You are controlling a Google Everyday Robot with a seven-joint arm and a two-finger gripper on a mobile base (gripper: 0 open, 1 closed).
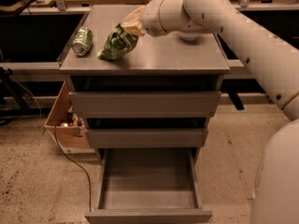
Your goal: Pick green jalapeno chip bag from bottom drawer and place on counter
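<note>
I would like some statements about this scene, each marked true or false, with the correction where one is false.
1. The green jalapeno chip bag lies in the bottom drawer. False: it rests on the counter; the drawer holds nothing visible.
2. The soda can lies on its side on the counter, beside the bag. True.
3. The gripper is at the bag's far end, over the counter. True.
4. All three drawers are shut. False: the bottom drawer is pulled out.

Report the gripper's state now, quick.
Gripper: closed on the top end of the green jalapeno chip bag, over the counter, right of the soda can.
</note>
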